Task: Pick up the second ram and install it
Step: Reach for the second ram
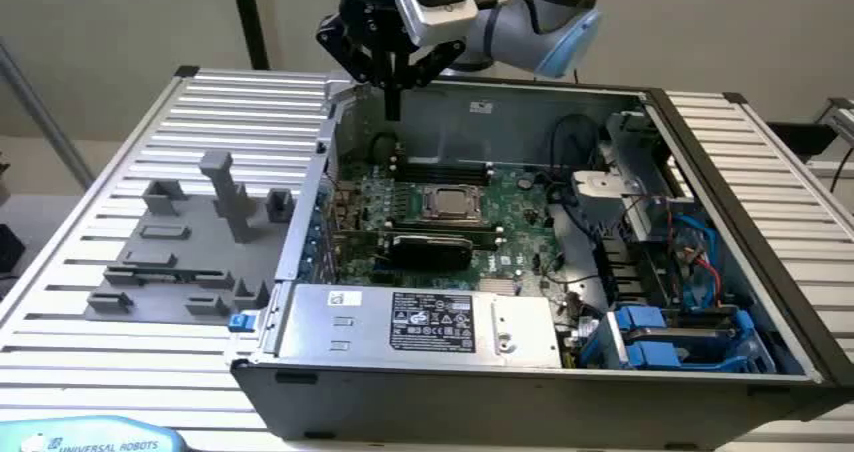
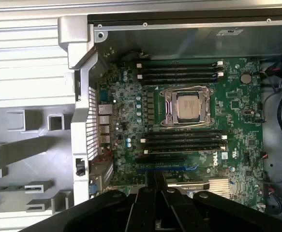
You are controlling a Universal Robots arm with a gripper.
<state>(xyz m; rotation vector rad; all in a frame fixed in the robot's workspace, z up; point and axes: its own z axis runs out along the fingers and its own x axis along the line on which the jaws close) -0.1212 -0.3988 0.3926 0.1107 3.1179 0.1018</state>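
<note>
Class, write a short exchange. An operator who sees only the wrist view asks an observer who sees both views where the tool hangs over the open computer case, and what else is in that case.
Operator: My wrist view looks down past the tool onto the motherboard. Is the tool down among the parts?
Observer: No. In the exterior view it hangs at the back corner of the case, on the exterior view's left, above the board and not touching it.
Operator: What else is in the case?
Observer: A silver box with a black label lies along the case's near side.
</note>
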